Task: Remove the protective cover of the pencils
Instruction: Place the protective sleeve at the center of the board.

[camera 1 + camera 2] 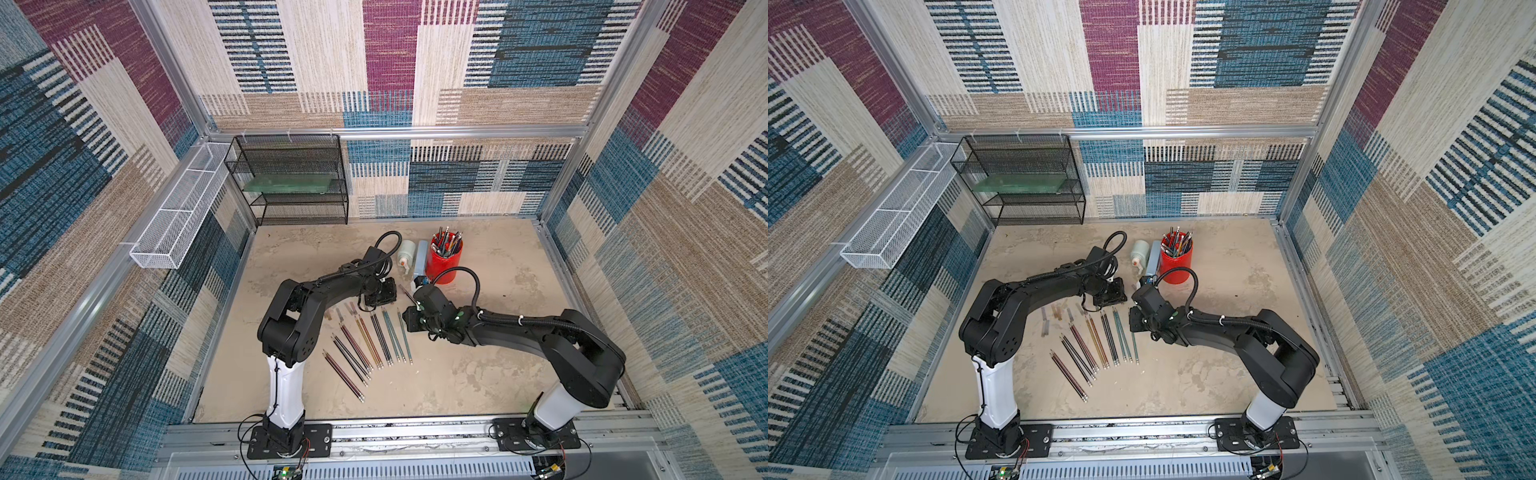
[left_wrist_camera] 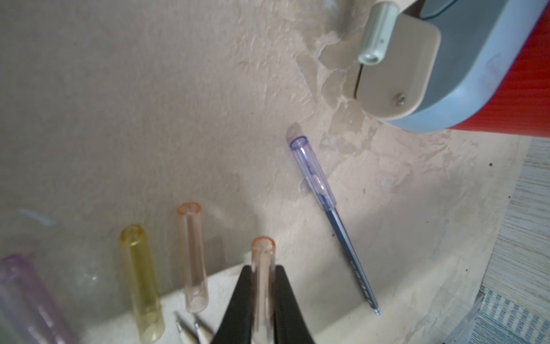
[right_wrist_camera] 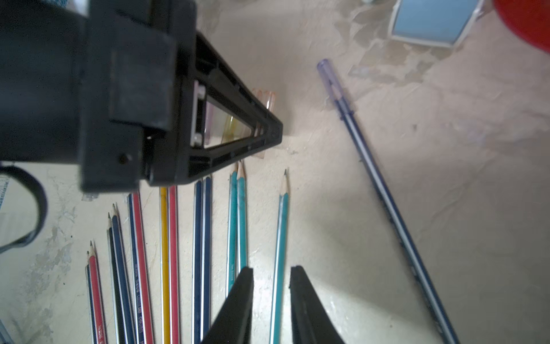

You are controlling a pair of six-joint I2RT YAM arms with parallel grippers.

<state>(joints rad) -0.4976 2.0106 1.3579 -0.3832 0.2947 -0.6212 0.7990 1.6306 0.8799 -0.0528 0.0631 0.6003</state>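
Observation:
Several pencils lie fanned on the beige table, tips bare. My left gripper is shut on a clear orange cover, held just beyond the pencil tips. Loose covers lie beside it: a yellow cover, a pink cover and a purple cover. Apart to the right, a dark blue pencil still wears its clear bluish cover. My right gripper is part open in the air, with a teal pencil on the table below and beyond its fingers.
Behind the pencils stand a red cup full of pens, a blue-grey sharpener and a pale bottle. A black mesh shelf and a white mesh basket sit at the back left.

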